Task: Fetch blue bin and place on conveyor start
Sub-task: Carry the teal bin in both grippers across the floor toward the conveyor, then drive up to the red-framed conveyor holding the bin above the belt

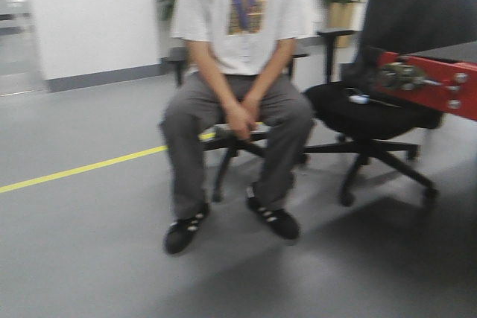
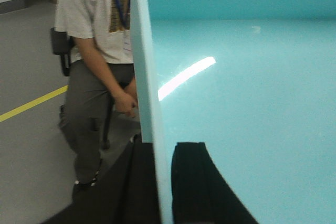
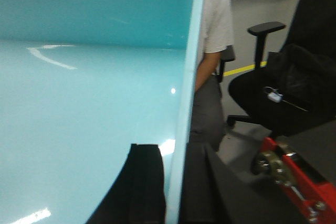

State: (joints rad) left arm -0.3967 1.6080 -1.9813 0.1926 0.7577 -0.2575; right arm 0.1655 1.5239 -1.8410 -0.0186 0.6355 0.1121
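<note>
The blue bin (image 2: 252,103) fills the left wrist view, with its pale aqua inside and one side wall seen edge-on. My left gripper (image 2: 164,149) is shut on that wall, one black finger (image 2: 191,182) inside and one outside. In the right wrist view my right gripper (image 3: 172,150) is shut on the opposite wall of the blue bin (image 3: 79,103) in the same way. The bin hangs above the floor. A dark flat surface with a red end bracket (image 1: 436,83), apparently the conveyor start (image 1: 451,51), shows at the right edge. The front view shows neither the bin nor the grippers.
A person (image 1: 238,72) sits on a chair straight ahead, feet on the grey floor. A black office chair (image 1: 373,113) stands to the right of the person, next to the red bracket (image 3: 291,179). A yellow line (image 1: 74,170) crosses the floor at the left.
</note>
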